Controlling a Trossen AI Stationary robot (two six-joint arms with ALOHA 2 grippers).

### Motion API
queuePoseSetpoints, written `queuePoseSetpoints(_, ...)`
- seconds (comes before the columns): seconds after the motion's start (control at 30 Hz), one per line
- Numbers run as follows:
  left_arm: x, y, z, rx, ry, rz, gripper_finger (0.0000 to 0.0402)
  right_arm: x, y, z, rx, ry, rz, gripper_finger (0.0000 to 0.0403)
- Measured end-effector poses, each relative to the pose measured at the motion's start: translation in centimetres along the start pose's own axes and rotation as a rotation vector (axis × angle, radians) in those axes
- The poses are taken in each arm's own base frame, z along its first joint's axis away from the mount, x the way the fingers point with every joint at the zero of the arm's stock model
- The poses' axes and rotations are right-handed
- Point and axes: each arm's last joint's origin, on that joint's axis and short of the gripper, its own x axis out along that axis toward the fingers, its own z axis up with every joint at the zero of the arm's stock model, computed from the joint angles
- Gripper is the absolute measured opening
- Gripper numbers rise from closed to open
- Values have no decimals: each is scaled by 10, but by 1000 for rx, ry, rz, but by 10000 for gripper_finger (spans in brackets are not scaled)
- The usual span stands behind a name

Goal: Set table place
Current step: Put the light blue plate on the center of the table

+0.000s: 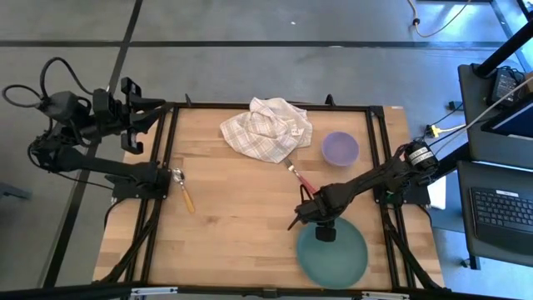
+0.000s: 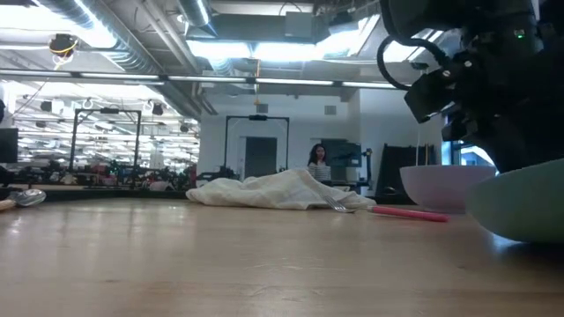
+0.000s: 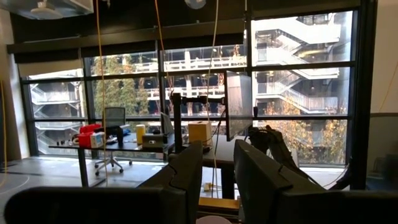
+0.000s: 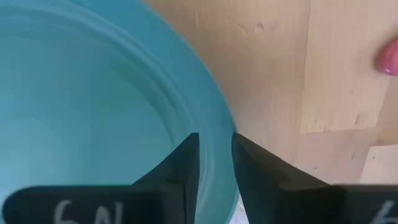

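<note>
Left gripper [image 1: 133,112] parked off table's [image 1: 233,217] left edge, fingers slightly apart, empty. Spoon [image 1: 183,190] near left edge. Fork [image 1: 298,176] beside cloth [image 1: 266,127], bowl [image 1: 340,147] rightward. Right gripper [image 1: 321,227] poised over teal plate [image 1: 337,254] rim, front right.

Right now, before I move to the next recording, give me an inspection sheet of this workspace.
Surface: wooden table, black frame.
Job's things: teal plate at near right; lilac bowl at far right; fork beside the cloth; spoon at left.
Clutter: crumpled checked cloth.
Grippers: right claw poised over the plate's rim; left claw off the table's left edge, narrow gap.
Cables: yellow cable at right.
Surroundings: person far behind.
</note>
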Motion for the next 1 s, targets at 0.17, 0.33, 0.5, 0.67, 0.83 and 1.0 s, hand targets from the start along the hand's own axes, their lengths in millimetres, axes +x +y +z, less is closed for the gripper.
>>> queuePoseSetpoints(0.17,0,0,0,0,0,0,86,-4,2,2,-2,-12,8,97)
queuePoseSetpoints(0.33,0,0,0,0,0,0,86,-4,2,2,-6,-11,8,97)
queuePoseSetpoints(0.5,0,0,0,-1,0,0,86,-4,2,2,0,-10,8,97)
queuePoseSetpoints(0.67,0,0,0,-1,0,0,86,-4,2,2,2,-7,8,97)
queuePoseSetpoints(0.83,0,0,0,-1,0,0,86,-15,6,6,3,-10,17,97)
queuePoseSetpoints(1.0,0,0,0,0,0,0,86,-22,8,10,-3,-48,-1,97)
